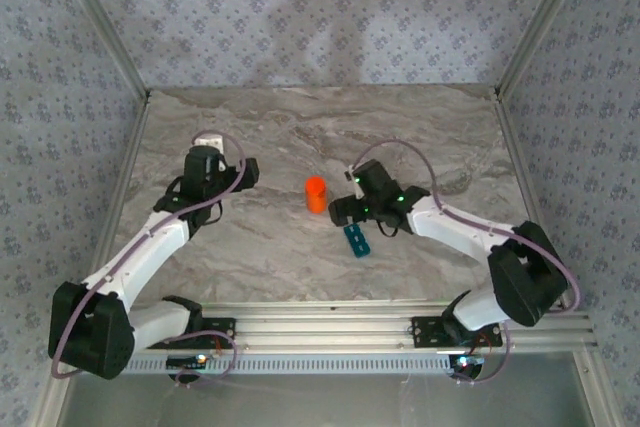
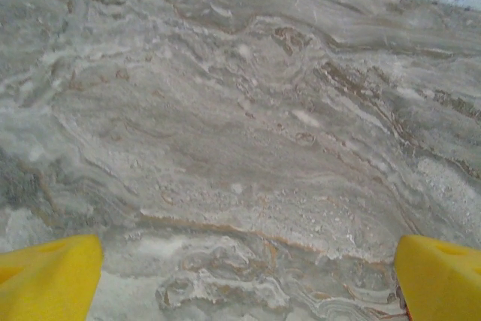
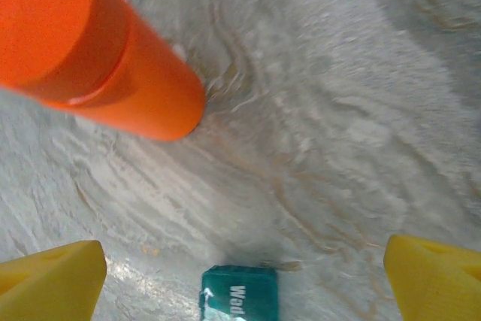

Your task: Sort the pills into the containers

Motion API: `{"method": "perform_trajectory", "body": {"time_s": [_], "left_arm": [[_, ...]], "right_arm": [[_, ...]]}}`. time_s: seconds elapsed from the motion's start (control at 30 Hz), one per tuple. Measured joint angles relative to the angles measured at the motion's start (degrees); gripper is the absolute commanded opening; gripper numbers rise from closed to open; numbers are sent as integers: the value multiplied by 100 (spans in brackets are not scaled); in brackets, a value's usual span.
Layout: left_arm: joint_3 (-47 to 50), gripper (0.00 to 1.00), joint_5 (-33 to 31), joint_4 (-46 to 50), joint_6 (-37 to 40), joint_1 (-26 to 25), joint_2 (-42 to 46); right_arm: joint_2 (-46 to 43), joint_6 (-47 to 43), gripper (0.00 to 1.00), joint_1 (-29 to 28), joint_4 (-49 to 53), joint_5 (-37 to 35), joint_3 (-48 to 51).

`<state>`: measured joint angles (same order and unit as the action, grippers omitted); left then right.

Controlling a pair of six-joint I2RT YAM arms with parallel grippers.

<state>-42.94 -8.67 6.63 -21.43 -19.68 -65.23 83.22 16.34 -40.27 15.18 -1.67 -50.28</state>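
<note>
The containers [image 1: 356, 239] form a short teal-blue strip lying on the marble table [image 1: 300, 137], just in front of my right gripper [image 1: 340, 211]. From the right wrist, one lidded end of the containers [image 3: 239, 295] with white lettering sits low between my wide-apart yellow fingers [image 3: 52, 276]; the right gripper [image 3: 244, 261] is open and holds nothing. An orange cylindrical bottle [image 1: 316, 194] stands upright just left of that gripper, and the bottle [image 3: 98, 50] looms at upper left. My left gripper [image 1: 245, 173] is open over bare marble [image 2: 244, 276]. Pills are too small to tell from the veining.
Patterned fabric walls [image 1: 320, 7] and aluminium posts [image 1: 100, 22] close in the table on three sides. A metal rail [image 1: 400, 322] runs along the near edge by the arm bases. Open marble stretches across the back and middle.
</note>
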Motion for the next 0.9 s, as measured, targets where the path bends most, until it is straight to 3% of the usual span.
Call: {"method": "perform_trajectory", "body": {"time_s": [0.43,0.9], "left_arm": [[203,99,-448,90,-365,-181,107],[262,99,-538,94,-367,-199,199]], "right_arm": [[1220,-376,99,-225,-326,-249,-562],[1856,-350,97,310,-820,13,-914]]}}
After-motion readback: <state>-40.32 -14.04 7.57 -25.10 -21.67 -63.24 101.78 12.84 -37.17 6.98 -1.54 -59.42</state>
